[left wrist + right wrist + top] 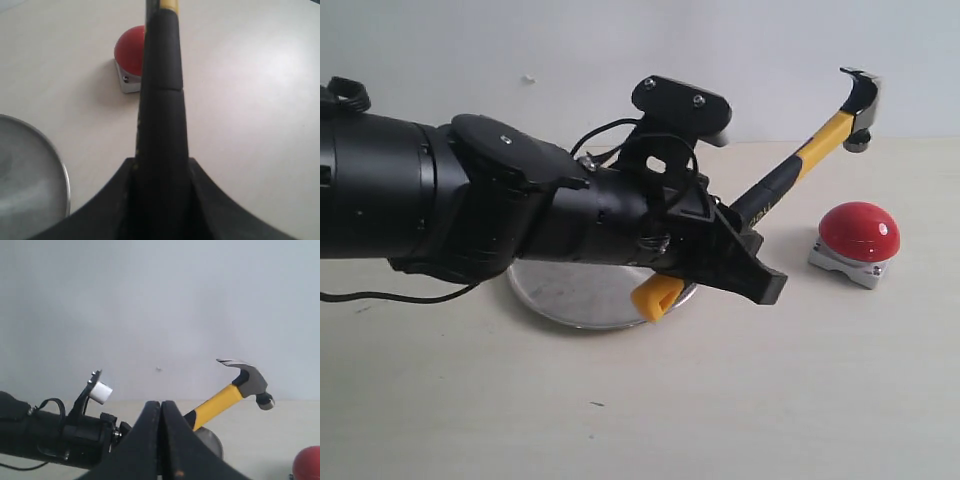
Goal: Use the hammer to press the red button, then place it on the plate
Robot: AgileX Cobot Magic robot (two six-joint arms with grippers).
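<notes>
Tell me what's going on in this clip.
The left gripper is shut on the hammer at its black grip, holding it tilted up with the head in the air above the red button, not touching it. The plate sits on the table beneath that arm. The right gripper is shut and empty.

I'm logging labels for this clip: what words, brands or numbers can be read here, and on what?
White lettering on the black grip of the hammer: too small and blurred to read.
No text shows on the red button or the plate.
</notes>
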